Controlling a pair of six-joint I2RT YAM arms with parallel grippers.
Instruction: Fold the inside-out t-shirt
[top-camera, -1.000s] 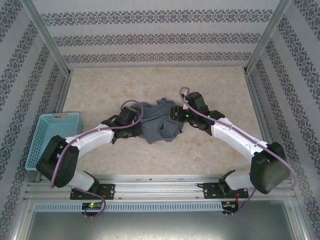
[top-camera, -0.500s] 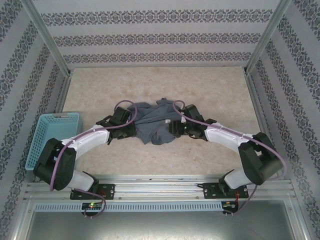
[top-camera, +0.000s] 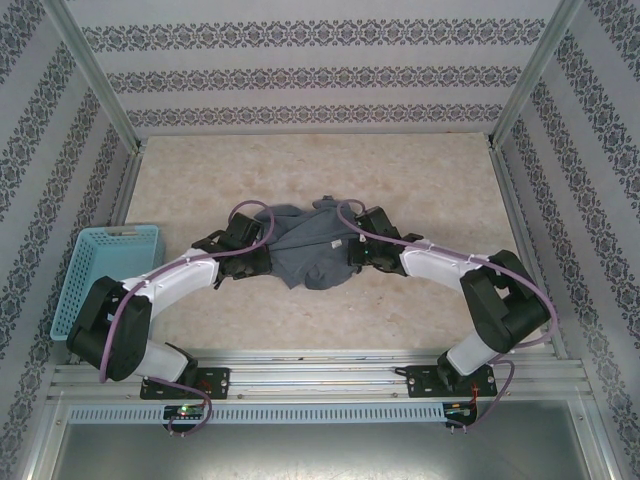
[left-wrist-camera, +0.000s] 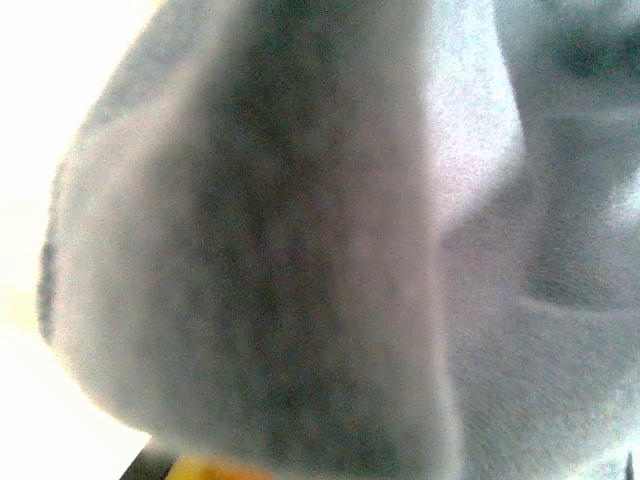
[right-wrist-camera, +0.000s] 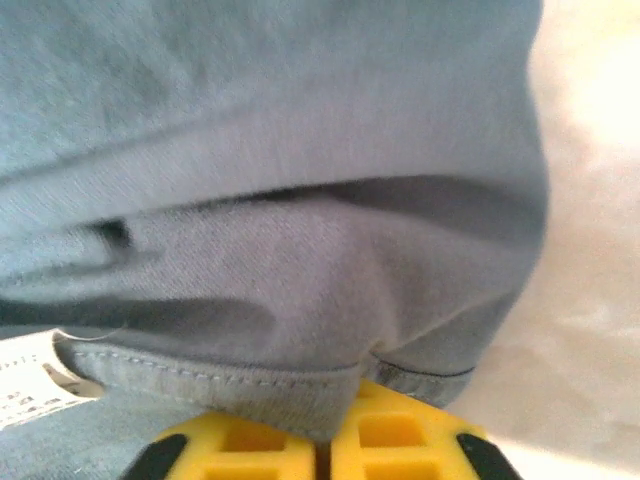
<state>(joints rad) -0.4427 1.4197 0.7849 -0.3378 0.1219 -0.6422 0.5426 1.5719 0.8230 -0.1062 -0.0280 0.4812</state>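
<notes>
Inside-out t-shirt (top-camera: 312, 248) sits bunched in a heap at the middle of the worktop (top-camera: 430, 170), between the two arms. The right claw (right-wrist-camera: 322, 445) is pinched together on a stitched hem at the heap's right side. The left claw (top-camera: 262, 255) is closed on cloth at its left side. I'd judge the pair mean to pull it flat before any fold.

You had one printed thing to check: a small white label (right-wrist-camera: 28, 385) at the lower left hem of the inside-out t-shirt (right-wrist-camera: 300, 230), seen from the right wrist. It carried faint dark print, too small and cut off by the frame edge to read. No other text was legible.
</notes>
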